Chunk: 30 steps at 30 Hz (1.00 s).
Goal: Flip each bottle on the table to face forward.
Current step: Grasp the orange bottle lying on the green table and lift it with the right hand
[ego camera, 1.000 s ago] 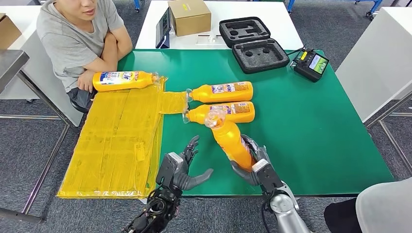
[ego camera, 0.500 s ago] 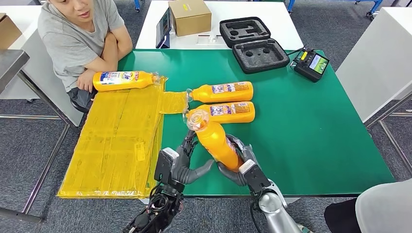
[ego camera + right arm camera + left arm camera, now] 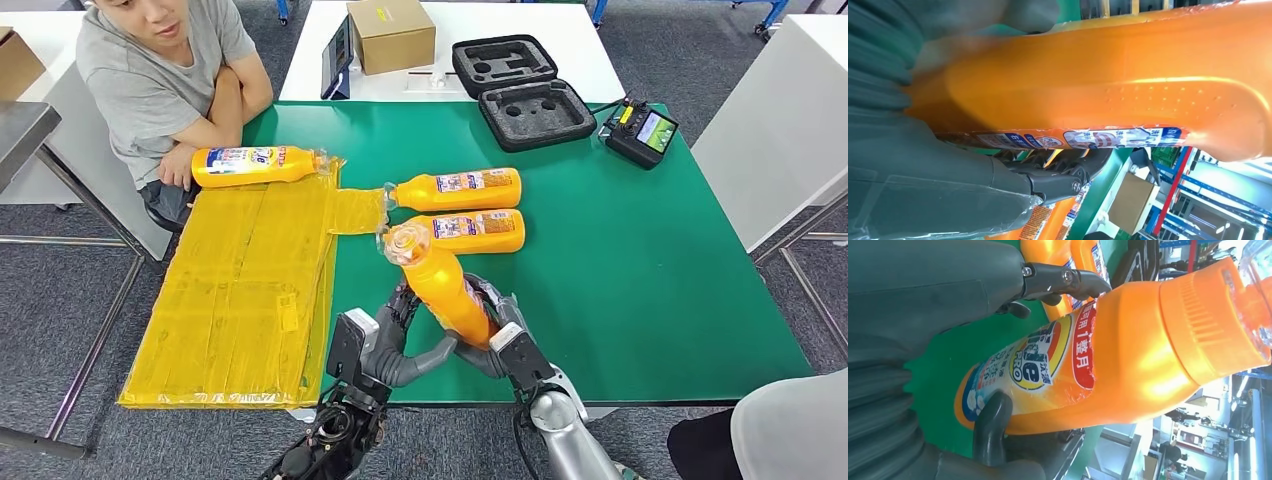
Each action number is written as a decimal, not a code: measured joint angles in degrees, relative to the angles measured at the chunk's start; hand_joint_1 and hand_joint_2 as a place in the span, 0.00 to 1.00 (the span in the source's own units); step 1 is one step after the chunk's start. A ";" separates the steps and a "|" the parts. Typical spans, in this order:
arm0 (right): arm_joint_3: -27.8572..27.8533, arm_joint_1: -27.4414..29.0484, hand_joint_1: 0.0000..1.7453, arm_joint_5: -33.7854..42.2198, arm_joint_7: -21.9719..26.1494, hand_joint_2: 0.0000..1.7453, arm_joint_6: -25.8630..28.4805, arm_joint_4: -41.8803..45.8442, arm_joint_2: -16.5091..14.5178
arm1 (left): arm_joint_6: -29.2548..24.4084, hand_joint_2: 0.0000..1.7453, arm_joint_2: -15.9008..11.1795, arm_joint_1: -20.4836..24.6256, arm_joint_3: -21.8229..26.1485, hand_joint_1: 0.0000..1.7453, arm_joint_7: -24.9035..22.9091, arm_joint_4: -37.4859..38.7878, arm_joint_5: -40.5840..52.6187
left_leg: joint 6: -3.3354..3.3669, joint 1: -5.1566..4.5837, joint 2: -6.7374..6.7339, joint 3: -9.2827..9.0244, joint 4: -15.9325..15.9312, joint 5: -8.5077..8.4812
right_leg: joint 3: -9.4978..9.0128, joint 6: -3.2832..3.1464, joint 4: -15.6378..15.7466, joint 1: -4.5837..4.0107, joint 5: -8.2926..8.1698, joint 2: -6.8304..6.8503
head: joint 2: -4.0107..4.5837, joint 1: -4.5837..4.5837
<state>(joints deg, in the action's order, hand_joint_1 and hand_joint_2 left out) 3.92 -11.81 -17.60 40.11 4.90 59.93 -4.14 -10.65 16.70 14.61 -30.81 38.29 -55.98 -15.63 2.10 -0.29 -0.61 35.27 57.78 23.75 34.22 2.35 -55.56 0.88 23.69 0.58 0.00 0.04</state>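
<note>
An orange bottle (image 3: 441,288) is held tilted above the table's near edge, its clear cap (image 3: 406,243) pointing away from me. My right hand (image 3: 497,340) grips its lower body (image 3: 1108,95). My left hand (image 3: 386,338) is open around it from the other side, thumb (image 3: 990,426) under the label (image 3: 1038,365) and fingers (image 3: 1068,281) over the top. Two more orange bottles (image 3: 456,189) (image 3: 462,230) lie side by side on the green table (image 3: 640,260), caps to the left. Another bottle (image 3: 255,165) lies on the yellow mat (image 3: 240,290).
A person (image 3: 160,80) sits at the table's far left corner, a hand by the mat's bottle. A black foam case (image 3: 525,90), a cardboard box (image 3: 390,33) and a controller (image 3: 640,132) stand at the back. Another person's sleeve (image 3: 790,425) is at the near right.
My right hand swung the bottle left, cap toward the two lying bottles. My left hand rose and closed in until its thumb and fingers were around the bottle, still open.
</note>
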 joint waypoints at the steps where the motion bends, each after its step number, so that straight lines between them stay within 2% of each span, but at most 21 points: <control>1: 0.03 -0.08 1.00 -0.02 0.00 1.00 -0.08 -0.11 -0.03 | -0.35 1.00 -0.01 -0.05 -0.15 0.00 0.09 -0.07 0.09 | 0.00 0.00 0.01 0.00 0.00 0.00 | 0.00 0.00 0.00 0.00 0.00 0.00 | 0.00 0.01; 12: 0.97 -0.72 1.00 -0.44 0.00 1.00 -0.42 -0.91 -0.82 | -2.98 1.00 -0.01 0.02 -0.53 0.00 1.14 -0.10 1.00 | 0.03 0.00 0.07 0.01 0.00 -0.04 | 0.00 0.00 0.00 0.00 0.00 0.07 | 0.00 0.00; 21: 4.66 -1.91 1.00 0.67 0.00 1.00 -0.33 -2.16 -1.38 | -11.38 1.00 0.38 0.45 -0.05 0.00 1.80 -0.51 6.54 | 0.04 0.00 0.07 0.01 0.00 -0.06 | 0.00 0.00 0.00 0.00 0.00 0.07 | 0.00 0.00; 30: 6.90 -2.49 1.00 1.62 0.00 1.00 1.21 -3.16 -1.41 | -8.45 1.00 0.95 0.66 1.11 0.00 1.84 -0.60 4.76 | 0.04 -0.01 0.07 0.01 0.00 -0.06 | 0.01 0.00 0.00 0.01 0.00 0.07 | 0.00 0.00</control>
<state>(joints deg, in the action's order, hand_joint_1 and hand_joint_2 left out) 10.81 -14.30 -15.98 40.11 6.11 56.77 -5.55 -19.10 17.65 15.27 -29.70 40.13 -56.58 -10.87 2.14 -0.30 -0.54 35.28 57.78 23.69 34.22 2.35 -55.56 0.88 23.69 0.66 0.00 0.04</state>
